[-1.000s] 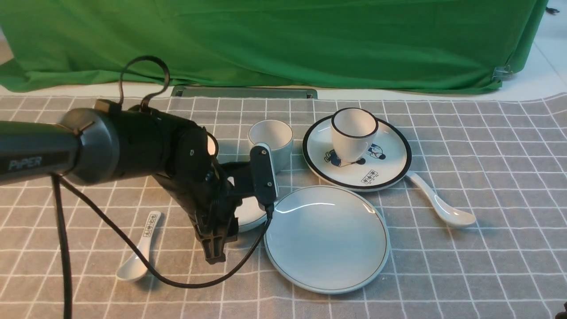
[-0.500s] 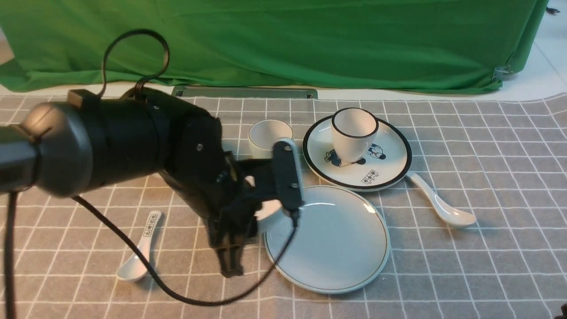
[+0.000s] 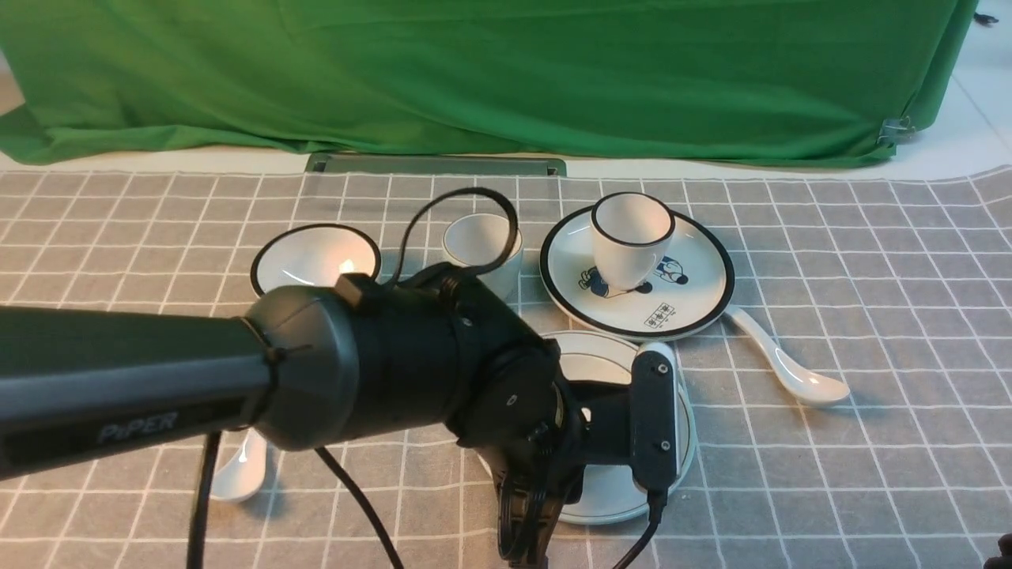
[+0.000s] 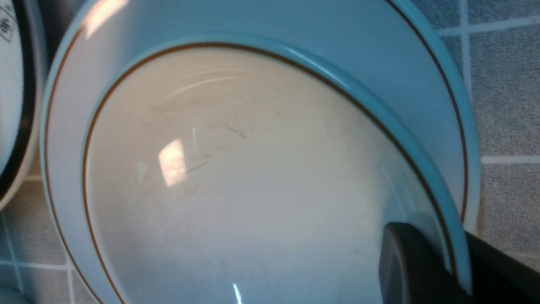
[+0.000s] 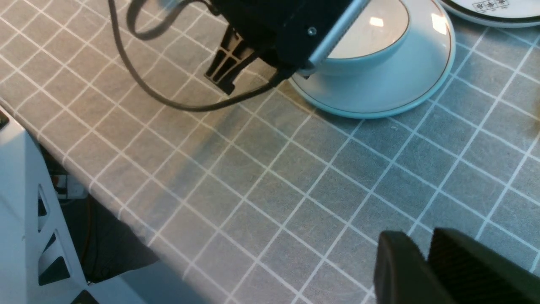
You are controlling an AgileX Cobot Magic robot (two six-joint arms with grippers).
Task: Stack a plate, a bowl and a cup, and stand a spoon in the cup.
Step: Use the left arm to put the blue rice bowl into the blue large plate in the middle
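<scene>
1. Bright, even overhead light; shadows on the tabletop (image 3: 870,474) are soft.
2. Pale glare patches on the glossy bowl (image 4: 253,181); left wrist view soft, too close.
3. Front view mildly soft; right wrist view sharp.

bowl (image 5: 363,59) over plate (image 5: 379,97); cup (image 3: 482,241) behind plate, leftward; spoon (image 3: 783,363) right of plate

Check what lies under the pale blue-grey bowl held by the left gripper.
The plain blue-grey plate lies directly under the bowl, on the checked cloth. The bowl covers the plate's middle, so whether its base rests there or hangs just above cannot be seen.
</scene>
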